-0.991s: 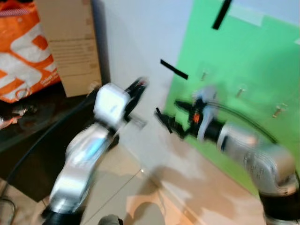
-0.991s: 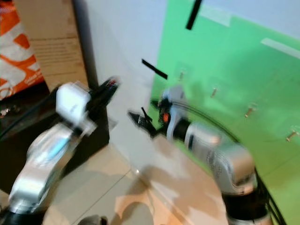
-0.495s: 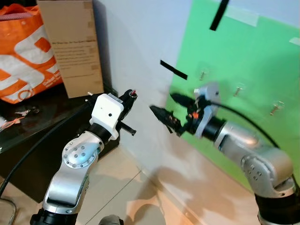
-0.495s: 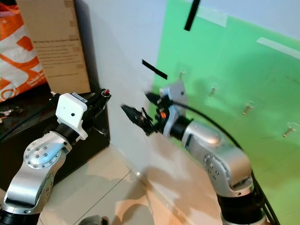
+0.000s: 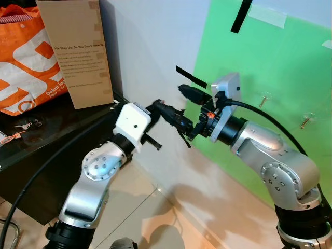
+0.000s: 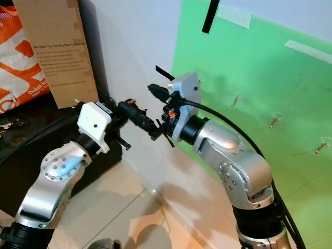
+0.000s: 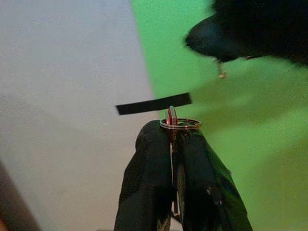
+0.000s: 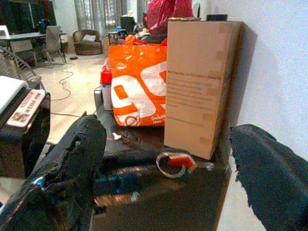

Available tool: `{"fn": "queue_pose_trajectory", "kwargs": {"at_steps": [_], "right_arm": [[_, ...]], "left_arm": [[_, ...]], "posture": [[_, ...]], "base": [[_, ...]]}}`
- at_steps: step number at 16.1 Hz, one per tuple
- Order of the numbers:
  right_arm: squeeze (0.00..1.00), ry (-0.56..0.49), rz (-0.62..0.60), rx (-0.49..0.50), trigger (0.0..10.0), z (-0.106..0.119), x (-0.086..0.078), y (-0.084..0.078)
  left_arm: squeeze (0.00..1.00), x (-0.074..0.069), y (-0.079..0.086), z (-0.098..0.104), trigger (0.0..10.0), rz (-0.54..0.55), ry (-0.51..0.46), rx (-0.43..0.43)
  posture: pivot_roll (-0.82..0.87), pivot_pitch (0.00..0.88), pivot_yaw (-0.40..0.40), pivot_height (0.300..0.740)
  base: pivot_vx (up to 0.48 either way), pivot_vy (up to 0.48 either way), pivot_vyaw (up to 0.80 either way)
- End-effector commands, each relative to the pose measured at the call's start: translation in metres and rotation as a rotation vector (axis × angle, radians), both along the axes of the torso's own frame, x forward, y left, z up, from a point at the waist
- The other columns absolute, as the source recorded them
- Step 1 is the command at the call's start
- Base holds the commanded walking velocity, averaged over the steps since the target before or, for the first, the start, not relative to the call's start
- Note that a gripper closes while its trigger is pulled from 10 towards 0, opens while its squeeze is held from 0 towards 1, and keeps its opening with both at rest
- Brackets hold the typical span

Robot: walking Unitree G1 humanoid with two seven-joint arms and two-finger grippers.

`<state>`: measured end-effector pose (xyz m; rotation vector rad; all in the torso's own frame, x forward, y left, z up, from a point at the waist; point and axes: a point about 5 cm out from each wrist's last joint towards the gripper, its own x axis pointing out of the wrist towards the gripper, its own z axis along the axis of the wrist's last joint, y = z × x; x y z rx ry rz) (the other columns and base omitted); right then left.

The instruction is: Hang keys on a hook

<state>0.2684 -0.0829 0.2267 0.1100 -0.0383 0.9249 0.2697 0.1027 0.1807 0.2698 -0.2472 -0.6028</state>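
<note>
Key handoff in midair — hanging not started

Left gripper pinches the keys; right gripper, fingers spread, needs to close on the ring, then reach a hook.

You get bright, even indoor light in both eye views, sharp across the frame. The arms throw soft shadows onto the white wall and the tiled floor at the bottom centre. In the left wrist view the 2 black fingers are crisp, while the dark shape at the upper right is blurred. In the right wrist view the near fingers are soft; the room behind is clear.
</note>
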Motion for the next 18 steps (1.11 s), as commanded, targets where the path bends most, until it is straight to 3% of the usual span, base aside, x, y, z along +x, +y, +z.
{"fn": "queue_pose_trajectory", "kwargs": {"at_steps": [1,8,9,11,12,13,14,15,16,18], "right_arm": [[0.00,0.016,0.006,-0.018,10.0,-0.004,0.000,0.001],[0.00,0.092,-0.009,-0.064,10.0,-0.016,0.007,-0.002],[0.00,0.105,-0.021,-0.073,9.6,-0.018,0.009,-0.003],[0.00,0.125,-0.049,-0.079,7.3,-0.020,0.012,-0.007],[0.00,0.127,-0.056,-0.071,4.6,-0.019,0.013,-0.009],[0.00,0.127,-0.058,-0.067,4.0,-0.019,0.013,-0.010],[0.00,0.121,-0.058,-0.062,2.4,-0.017,0.013,-0.011],[0.00,0.119,-0.058,-0.060,2.3,-0.016,0.013,-0.012],[0.00,0.115,-0.057,-0.052,0.0,-0.014,0.014,-0.014],[0.00,0.112,-0.056,-0.046,0.0,-0.013,0.014,-0.017]], "left_arm": [[0.00,-0.001,-0.006,0.003,0.0,-0.035,-0.017,-0.006],[0.00,-0.010,-0.015,0.010,0.0,-0.103,-0.075,-0.013],[0.00,-0.011,-0.015,0.011,0.0,-0.108,-0.086,-0.014],[0.00,-0.013,-0.016,0.012,0.0,-0.118,-0.096,-0.017],[0.00,-0.013,-0.016,0.011,0.0,-0.123,-0.096,-0.011],[0.00,-0.014,-0.016,0.011,0.0,-0.125,-0.096,-0.010],[0.00,-0.014,-0.016,0.010,0.0,-0.127,-0.095,-0.008],[0.00,-0.014,-0.016,0.009,0.0,-0.128,-0.094,-0.006],[0.00,-0.015,-0.015,0.009,0.0,-0.128,-0.092,-0.004],[0.00,-0.015,-0.015,0.009,0.0,-0.127,-0.093,-0.004]], "posture": [[0.04,0.000,-0.039,0.740],[0.05,0.000,-0.062,0.740],[0.05,0.000,-0.062,0.740],[0.05,0.000,-0.064,0.740],[0.05,0.000,-0.064,0.740],[0.05,0.000,-0.063,0.740],[0.05,0.000,-0.063,0.740],[0.05,0.000,-0.062,0.740],[0.05,0.000,-0.063,0.740],[0.05,0.000,-0.066,0.740]], "base": [[0.000,0.000,0.00],[0.000,0.000,0.00],[0.000,0.000,0.00],[0.000,0.000,0.00],[0.000,0.000,0.00],[0.000,0.000,0.00],[0.000,0.000,0.00],[0.000,0.000,0.00],[0.000,0.000,0.00],[0.000,0.000,0.00]]}}
